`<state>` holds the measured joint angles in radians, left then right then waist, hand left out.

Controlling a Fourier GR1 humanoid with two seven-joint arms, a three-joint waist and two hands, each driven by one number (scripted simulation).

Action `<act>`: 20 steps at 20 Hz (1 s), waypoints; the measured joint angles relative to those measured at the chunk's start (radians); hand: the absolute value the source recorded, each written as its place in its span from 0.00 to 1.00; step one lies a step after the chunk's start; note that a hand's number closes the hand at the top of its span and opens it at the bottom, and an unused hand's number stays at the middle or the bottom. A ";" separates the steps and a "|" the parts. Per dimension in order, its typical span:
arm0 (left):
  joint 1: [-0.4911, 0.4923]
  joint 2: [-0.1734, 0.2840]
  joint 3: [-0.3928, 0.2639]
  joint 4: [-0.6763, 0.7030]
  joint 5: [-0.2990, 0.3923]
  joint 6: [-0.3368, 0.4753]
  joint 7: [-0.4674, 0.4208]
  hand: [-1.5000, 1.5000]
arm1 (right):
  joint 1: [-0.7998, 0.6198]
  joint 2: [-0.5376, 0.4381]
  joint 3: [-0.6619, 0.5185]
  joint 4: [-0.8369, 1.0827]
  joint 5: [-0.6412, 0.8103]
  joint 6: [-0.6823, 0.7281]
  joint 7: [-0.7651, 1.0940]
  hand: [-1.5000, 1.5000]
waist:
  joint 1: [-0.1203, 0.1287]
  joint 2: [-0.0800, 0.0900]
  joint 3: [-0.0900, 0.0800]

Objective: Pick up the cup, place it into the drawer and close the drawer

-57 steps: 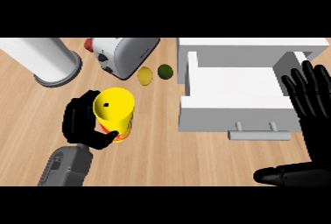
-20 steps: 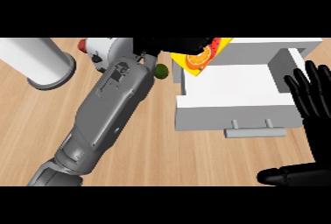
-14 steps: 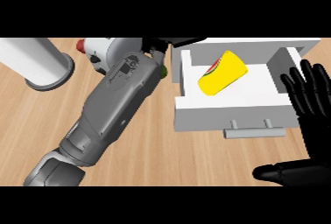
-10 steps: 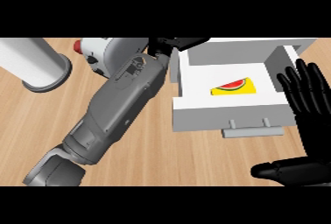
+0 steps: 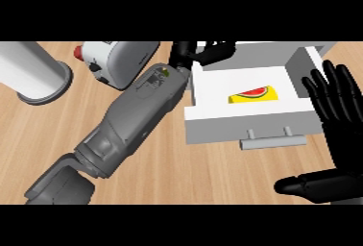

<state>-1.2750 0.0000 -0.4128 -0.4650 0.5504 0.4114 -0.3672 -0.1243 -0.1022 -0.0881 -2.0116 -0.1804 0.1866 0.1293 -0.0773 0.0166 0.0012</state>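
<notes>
The yellow cup (image 5: 253, 95), marked with a watermelon slice, lay on its side inside the open white drawer (image 5: 241, 132), near the front middle of the drawer's floor and apart from both hands. The drawer stood pulled out over the wooden surface (image 5: 184, 173), its grey handle (image 5: 273, 142) facing the view's lower edge. The left hand (image 5: 204, 51) was above the drawer's back left corner, its fingers relaxed and holding nothing, with the grey forearm (image 5: 131, 122) stretching diagonally from the lower left. The right hand (image 5: 337, 103) rested open at the right edge, fingers straight and pointing up, just beside the drawer's right wall. At the upper left stood a white cylinder (image 5: 32, 69) and next to it a white appliance (image 5: 117, 60) with a red knob.
</notes>
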 measured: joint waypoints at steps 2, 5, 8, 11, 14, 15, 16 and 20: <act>-0.009 0.000 -0.029 0.022 0.019 0.012 -0.002 1.00 | -0.016 0.002 0.007 0.002 0.000 -0.003 0.009 0.00 | -0.009 0.003 0.000; -0.024 0.000 -0.085 0.049 0.024 0.033 0.015 1.00 | -0.028 0.000 0.003 0.010 -0.004 -0.002 0.006 0.00 | -0.017 0.004 0.000; -0.039 0.000 -0.135 0.071 0.025 0.053 0.036 0.00 | -0.031 0.002 0.004 0.008 -0.012 -0.001 0.010 0.00 | -0.027 0.006 0.001; -0.050 0.000 -0.175 0.067 0.041 0.079 0.062 0.00 | -0.027 -0.002 0.003 0.005 -0.027 0.011 0.009 0.00 | -0.033 0.007 0.001; -0.048 0.000 -0.182 0.058 0.073 0.078 0.048 0.00 | -0.028 0.005 0.007 -0.002 -0.033 0.009 0.011 0.00 | -0.031 0.008 0.000; -0.055 0.000 -0.180 0.058 0.084 0.074 0.044 0.00 | -0.028 0.007 0.010 -0.013 -0.040 0.008 0.021 0.00 | -0.031 0.008 0.000; -0.054 0.000 -0.172 0.058 0.096 0.060 0.029 0.00 | -0.029 0.013 0.016 -0.016 -0.038 0.003 0.021 0.00 | -0.028 0.008 0.000; -0.051 0.000 -0.157 0.026 0.152 0.041 -0.015 0.00 | -0.027 0.023 0.016 -0.021 -0.065 0.004 0.029 0.00 | -0.019 0.005 0.000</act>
<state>-1.3264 0.0000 -0.5700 -0.4391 0.7027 0.4526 -0.3818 -0.1508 -0.0791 -0.0717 -2.0325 -0.2455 0.1903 0.1586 -0.0960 0.0217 0.0012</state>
